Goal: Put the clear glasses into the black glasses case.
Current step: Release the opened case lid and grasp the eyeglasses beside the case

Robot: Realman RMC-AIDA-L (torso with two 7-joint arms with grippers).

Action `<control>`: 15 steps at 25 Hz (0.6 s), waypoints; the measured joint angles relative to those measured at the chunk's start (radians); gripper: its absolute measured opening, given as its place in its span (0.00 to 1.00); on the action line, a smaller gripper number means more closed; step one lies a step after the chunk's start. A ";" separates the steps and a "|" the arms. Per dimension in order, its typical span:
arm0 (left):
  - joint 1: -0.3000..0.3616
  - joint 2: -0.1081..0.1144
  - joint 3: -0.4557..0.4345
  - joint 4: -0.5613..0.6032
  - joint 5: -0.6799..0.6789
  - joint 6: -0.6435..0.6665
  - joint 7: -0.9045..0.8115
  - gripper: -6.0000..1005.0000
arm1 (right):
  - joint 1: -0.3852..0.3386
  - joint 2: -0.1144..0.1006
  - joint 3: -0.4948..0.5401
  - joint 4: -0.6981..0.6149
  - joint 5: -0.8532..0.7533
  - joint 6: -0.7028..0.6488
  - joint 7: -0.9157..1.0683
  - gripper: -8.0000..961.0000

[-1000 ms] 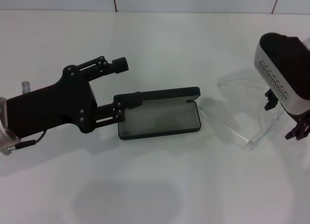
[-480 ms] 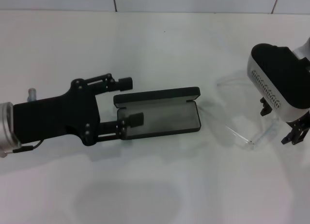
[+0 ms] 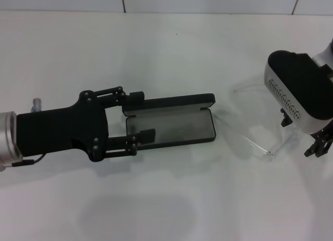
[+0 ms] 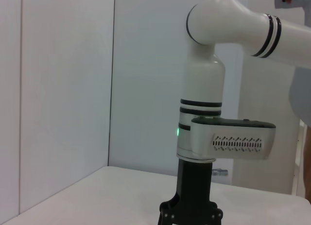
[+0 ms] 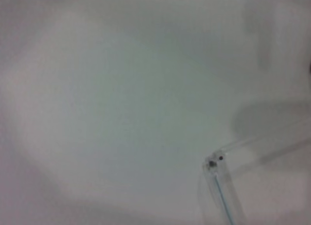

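Clear plastic makes the glasses (image 3: 255, 121) hard to see; they lie on the white table (image 3: 171, 48), just to the right of the case (image 3: 174, 124) and not in it. The black case lies open near the middle, its grey inside facing up and its lid standing along the far side. The left gripper (image 3: 141, 116) is at the left end of the case with its fingers wide, one by the lid and one over the grey inside. I think it is there to keep the case from sliding, so it should press gently. The right gripper (image 3: 307, 131) hangs over the right part of the glasses. Its fingers show below its body, open, so they hold nothing. It should pinch a thin arm softly, because that plastic bends.
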State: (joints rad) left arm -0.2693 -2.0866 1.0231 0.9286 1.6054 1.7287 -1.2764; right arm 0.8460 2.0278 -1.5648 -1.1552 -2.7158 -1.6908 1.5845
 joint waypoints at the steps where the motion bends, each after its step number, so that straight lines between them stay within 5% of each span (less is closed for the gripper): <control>1: 0.001 0.000 0.000 0.000 -0.001 0.000 0.000 0.66 | -0.001 0.000 -0.002 0.000 0.000 0.000 0.000 0.77; 6: 0.003 -0.001 0.000 0.001 -0.003 0.000 -0.001 0.65 | -0.002 0.000 -0.009 0.001 0.000 0.001 0.000 0.76; 11: 0.004 -0.001 0.000 0.001 -0.003 0.000 -0.001 0.65 | -0.006 0.000 -0.010 0.005 -0.001 0.018 0.012 0.52; 15: 0.004 -0.002 0.000 0.001 -0.004 0.000 -0.001 0.64 | -0.005 0.000 -0.028 0.032 -0.003 0.052 0.013 0.49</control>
State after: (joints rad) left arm -0.2653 -2.0890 1.0229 0.9297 1.6018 1.7286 -1.2776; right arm 0.8412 2.0274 -1.5926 -1.1236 -2.7185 -1.6391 1.5971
